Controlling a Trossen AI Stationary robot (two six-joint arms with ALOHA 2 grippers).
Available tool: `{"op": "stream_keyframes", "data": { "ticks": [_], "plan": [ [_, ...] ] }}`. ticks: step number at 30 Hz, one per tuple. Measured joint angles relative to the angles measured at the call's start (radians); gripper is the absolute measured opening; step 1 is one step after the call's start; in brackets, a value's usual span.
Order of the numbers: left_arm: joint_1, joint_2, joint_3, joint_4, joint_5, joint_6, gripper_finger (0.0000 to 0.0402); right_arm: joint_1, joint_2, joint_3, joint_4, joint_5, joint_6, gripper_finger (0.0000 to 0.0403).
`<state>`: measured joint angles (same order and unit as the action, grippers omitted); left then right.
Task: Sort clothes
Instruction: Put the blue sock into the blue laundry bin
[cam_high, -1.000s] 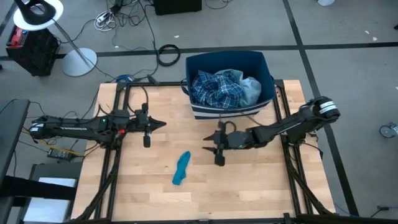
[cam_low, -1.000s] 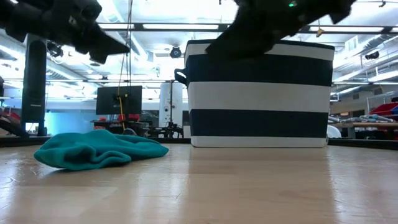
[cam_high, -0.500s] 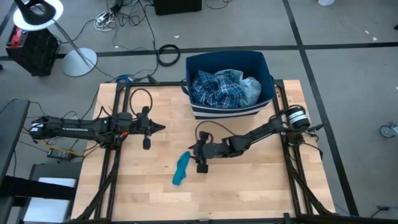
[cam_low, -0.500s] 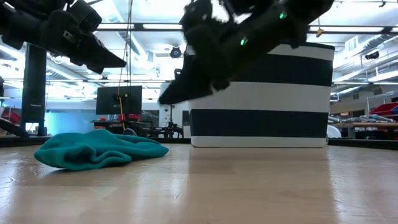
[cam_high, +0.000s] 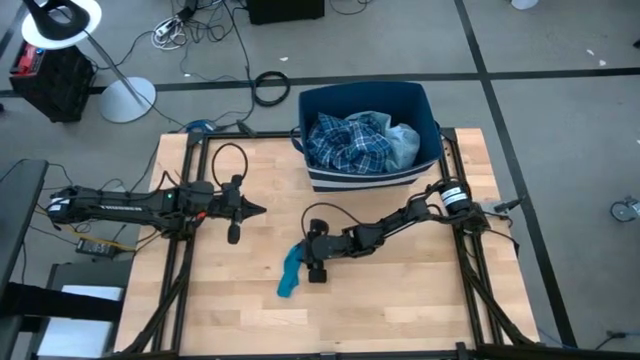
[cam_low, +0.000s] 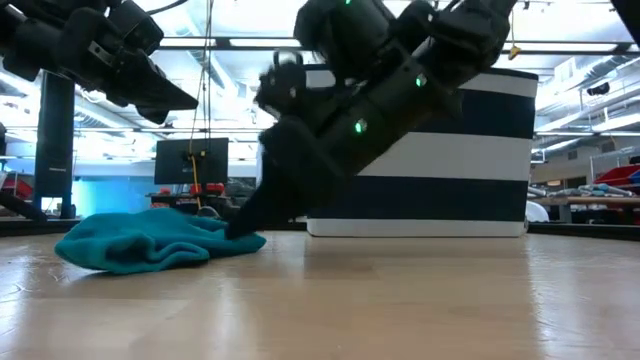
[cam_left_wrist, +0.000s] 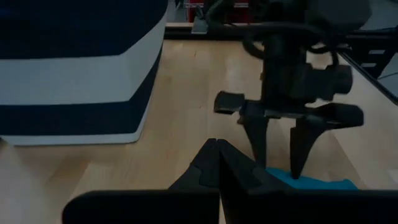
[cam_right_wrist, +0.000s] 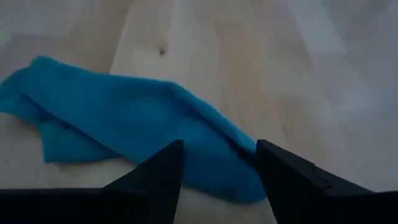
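Right hand (cam_right_wrist: 217, 163) half open, fingertips astride one end of teal sock (cam_right_wrist: 130, 134).

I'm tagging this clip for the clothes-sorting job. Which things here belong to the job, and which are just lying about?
Belongs to the job:
- teal sock on the table, right gripper open over one end of it
- plaid shirt already in the bin
- light-blue piece beside it in the bin
- blue bin

Just lying about:
- lamp on the floor
- cable coil
- left gripper, shut, waiting
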<state>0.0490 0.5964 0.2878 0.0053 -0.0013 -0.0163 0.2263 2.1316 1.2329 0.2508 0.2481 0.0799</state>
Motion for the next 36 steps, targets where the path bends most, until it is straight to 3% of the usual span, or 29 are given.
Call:
{"op": "stream_keyframes", "data": {
  "ticks": [8,11,16,25,36],
  "plan": [
    [0.000,0.000,0.000,-0.002,0.001,-0.010,0.0000,-0.033,0.040,0.001,0.026,-0.069,0.081,0.0189],
    [0.000,0.000,0.000,-0.004,0.003,-0.011,0.0000,-0.035,0.037,0.001,0.025,-0.072,0.081,0.0138],
    [0.000,0.000,0.000,-0.007,0.003,-0.013,0.0000,-0.035,0.037,-0.001,0.031,-0.078,0.048,0.0019],
    [0.000,0.000,0.000,-0.012,0.003,-0.014,0.0000,-0.032,-0.051,-0.004,-0.062,-0.076,0.048,0.0009],
    [0.000,0.000,0.000,-0.016,0.003,-0.014,0.0000,-0.017,-0.379,-0.002,-0.268,0.123,-0.034,0.0007]
  ]
}}
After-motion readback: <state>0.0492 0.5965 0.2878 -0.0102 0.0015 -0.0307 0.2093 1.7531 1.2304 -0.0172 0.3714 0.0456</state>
